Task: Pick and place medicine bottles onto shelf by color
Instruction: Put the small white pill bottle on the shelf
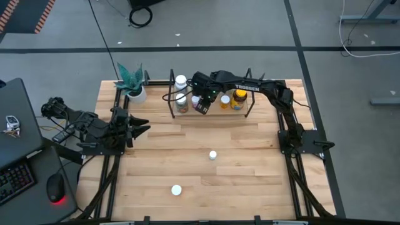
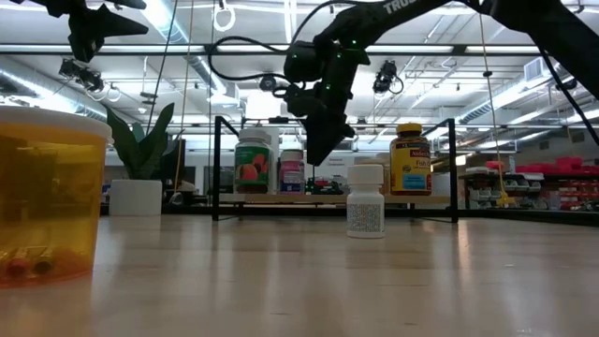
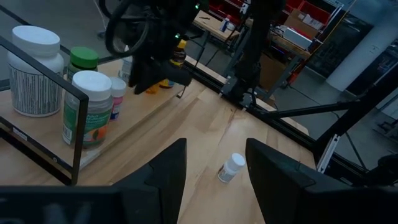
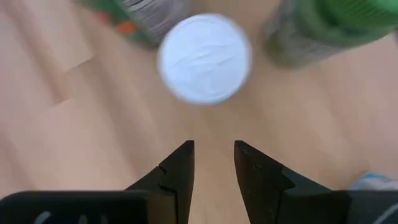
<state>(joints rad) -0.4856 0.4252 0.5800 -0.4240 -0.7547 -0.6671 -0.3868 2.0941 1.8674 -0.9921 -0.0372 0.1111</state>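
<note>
The shelf [image 1: 250, 94], a black rod rack on a pale wooden base, stands at the table's far middle. On it stand white-capped medicine bottles [image 1: 180, 82], a green-capped one [image 3: 83, 59] and an amber one with a yellow cap [image 2: 410, 159]. My right gripper [image 4: 213, 146] hangs over the shelf's left half, pointing down. It is open and holds nothing, with a white cap [image 4: 205, 59] below and just beyond its fingertips. My left gripper [image 1: 145, 127] waits open at the table's left. Two more bottles [image 1: 213, 155] [image 1: 176, 190] rest on the table.
A potted plant [image 1: 133, 84] stands at the far left corner beside the shelf. The black arm frames [image 1: 294, 140] run along both table sides. A laptop and mouse [image 1: 56, 187] lie off the table's left edge. Mostly bare wood lies between the shelf and the near edge.
</note>
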